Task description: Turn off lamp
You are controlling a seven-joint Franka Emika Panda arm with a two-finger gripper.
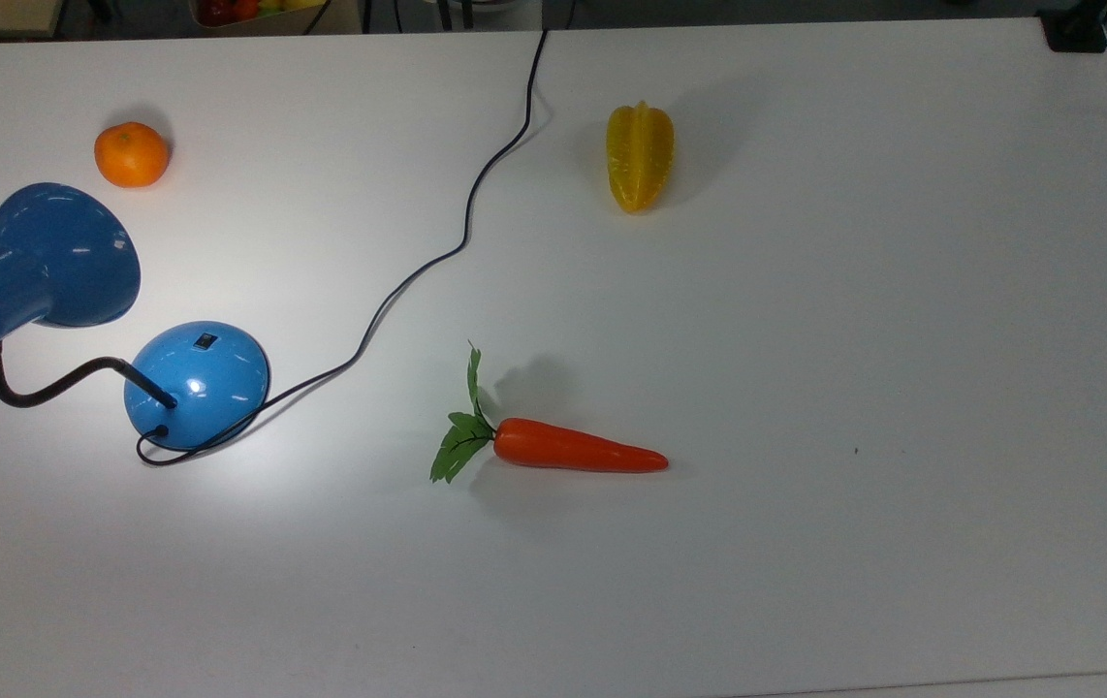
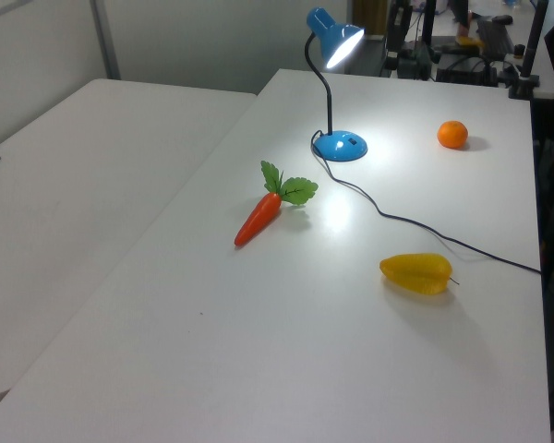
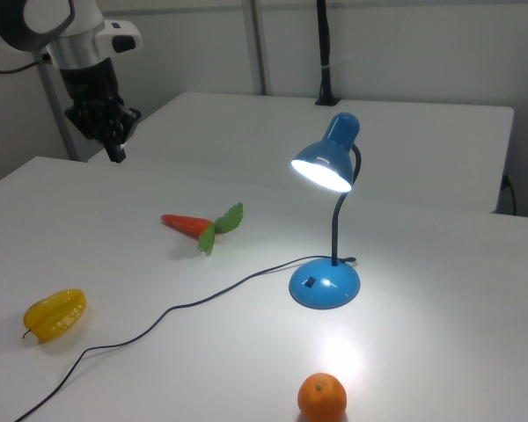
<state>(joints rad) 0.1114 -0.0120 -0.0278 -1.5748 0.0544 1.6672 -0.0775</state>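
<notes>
Lamp (image 3: 328, 220) lit, standing at the top view's left near the orange (image 1: 131, 154), switch (image 1: 205, 340) on its base untouched. Nothing done yet. Gripper (image 3: 116, 151) high at the right view's left, well apart, above the carrot (image 3: 196, 227); fingers nearly closed. No readable writing anywhere.

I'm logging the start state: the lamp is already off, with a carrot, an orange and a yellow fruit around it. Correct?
Not quite: the lamp is on. The right view shows its shade glowing and a bright patch on the table. The carrot, orange and yellow fruit are there.
</notes>
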